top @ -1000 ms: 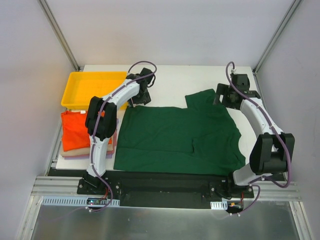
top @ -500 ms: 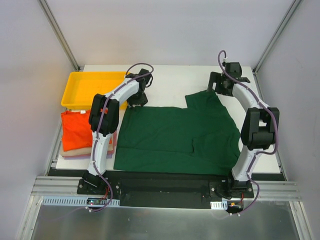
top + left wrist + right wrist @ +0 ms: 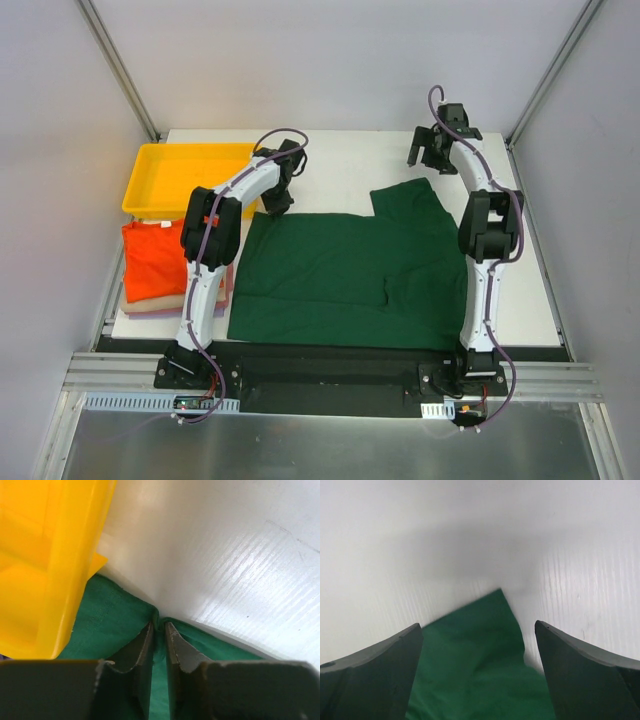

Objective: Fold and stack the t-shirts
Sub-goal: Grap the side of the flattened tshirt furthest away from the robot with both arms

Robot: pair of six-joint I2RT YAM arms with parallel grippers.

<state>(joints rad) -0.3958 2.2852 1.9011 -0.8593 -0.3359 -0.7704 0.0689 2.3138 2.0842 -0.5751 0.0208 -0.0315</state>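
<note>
The dark green t-shirt [image 3: 350, 270] lies spread flat on the white table, one sleeve pointing to the back right. My left gripper [image 3: 268, 206] is at the shirt's far left corner, beside the tray. Its jaws [image 3: 159, 626] are shut on a pinched fold of green cloth [image 3: 115, 615]. My right gripper [image 3: 436, 152] hangs open above the table just beyond the sleeve. The sleeve tip [image 3: 480, 670] shows between its wide-apart fingers, untouched. At the left edge lies a stack with an orange t-shirt [image 3: 150, 260] on top, a beige one [image 3: 150, 303] under it and a pink-lilac one [image 3: 229, 285] lowest.
A yellow plastic tray [image 3: 185, 175] stands at the back left, close against my left gripper; its wall [image 3: 50, 555] fills the left of the left wrist view. Bare white table [image 3: 350, 165] lies behind the shirt. Frame posts rise at both back corners.
My left gripper has closed on the green shirt's corner. My right arm has stretched farther back, moving its open gripper off the sleeve toward the table's far edge.
</note>
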